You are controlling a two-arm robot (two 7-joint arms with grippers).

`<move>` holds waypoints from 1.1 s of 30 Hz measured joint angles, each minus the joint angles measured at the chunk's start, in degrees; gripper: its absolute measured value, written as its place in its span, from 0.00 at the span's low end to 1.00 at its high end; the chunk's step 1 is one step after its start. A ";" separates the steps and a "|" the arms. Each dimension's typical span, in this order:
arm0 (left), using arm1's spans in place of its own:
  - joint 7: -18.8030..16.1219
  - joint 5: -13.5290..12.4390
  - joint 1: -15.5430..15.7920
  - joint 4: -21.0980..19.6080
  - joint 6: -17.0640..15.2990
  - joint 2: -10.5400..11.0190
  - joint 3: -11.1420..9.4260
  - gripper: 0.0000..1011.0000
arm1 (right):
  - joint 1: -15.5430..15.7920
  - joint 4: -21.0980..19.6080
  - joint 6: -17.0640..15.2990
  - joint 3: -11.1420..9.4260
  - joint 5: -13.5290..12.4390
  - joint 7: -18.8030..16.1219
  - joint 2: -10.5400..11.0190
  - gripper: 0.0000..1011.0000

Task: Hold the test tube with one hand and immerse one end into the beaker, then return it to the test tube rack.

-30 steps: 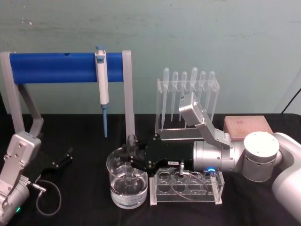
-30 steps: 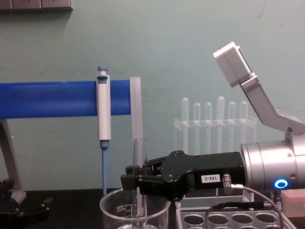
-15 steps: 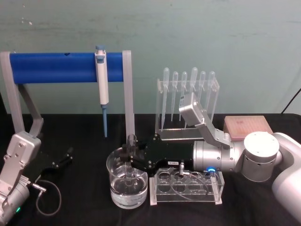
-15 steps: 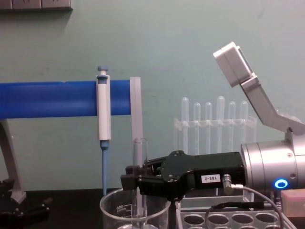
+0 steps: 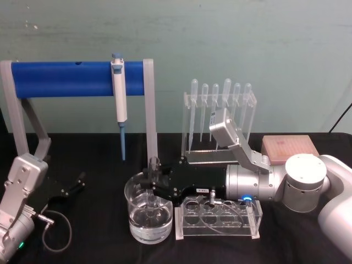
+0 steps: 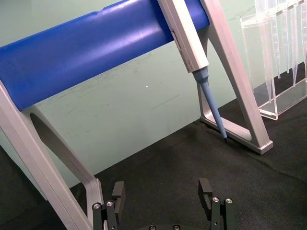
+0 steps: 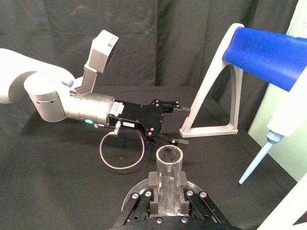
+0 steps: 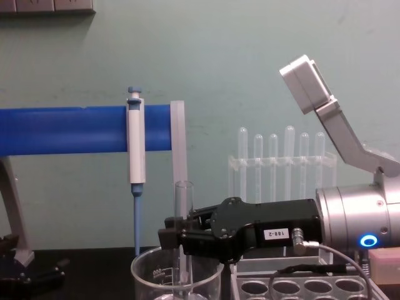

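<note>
Currently the right gripper (image 8: pixel 172 235) is clamped on the test tube (image 8: pixel 184 199), holding it upright with its lower part inside the beaker (image 5: pixel 133 192). The tube's rounded end is down past the beaker's rim and, as far as the head view shows, into the clear liquid (image 5: pixel 148 228) near the bottom. The jaws pinch the tube around its middle, leaving the open rim standing free above them. The test tube rack (image 5: pixel 218 227) sits just beside the beaker on the robot's right, under the gripper's wrist. Well to the left of the beaker, the left gripper (image 6: pixel 161 191) is parked low over the black cloth (image 5: pixel 93 159), jaws spread and holding nothing. The tube is thin glass: light, rigid, brittle and slick, more so once wet. I judge the mid-length grip sensible, firm enough to stop slipping yet not crushing. Lifting should go straight up so the end does not knock the beaker's wall, and lowering into a rack hole should be plumb.
</note>
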State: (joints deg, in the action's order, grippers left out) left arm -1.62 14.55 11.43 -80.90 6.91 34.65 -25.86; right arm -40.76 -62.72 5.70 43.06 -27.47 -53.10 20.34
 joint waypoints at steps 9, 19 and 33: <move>0.00 0.00 0.00 0.00 0.00 0.00 0.00 0.99 | 0.00 0.00 0.00 0.00 0.00 0.00 0.00 0.22; 0.00 0.00 0.00 0.00 0.00 0.00 0.00 0.99 | 0.00 0.00 0.00 0.00 0.00 0.00 0.00 0.22; 0.00 0.00 0.00 0.00 0.00 0.00 0.00 0.99 | 0.00 0.00 0.00 0.00 0.00 0.00 0.00 0.22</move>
State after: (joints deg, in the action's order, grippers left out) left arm -1.62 14.55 11.43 -80.90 6.90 34.64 -25.86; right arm -40.76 -62.72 5.70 43.06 -27.47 -53.11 20.34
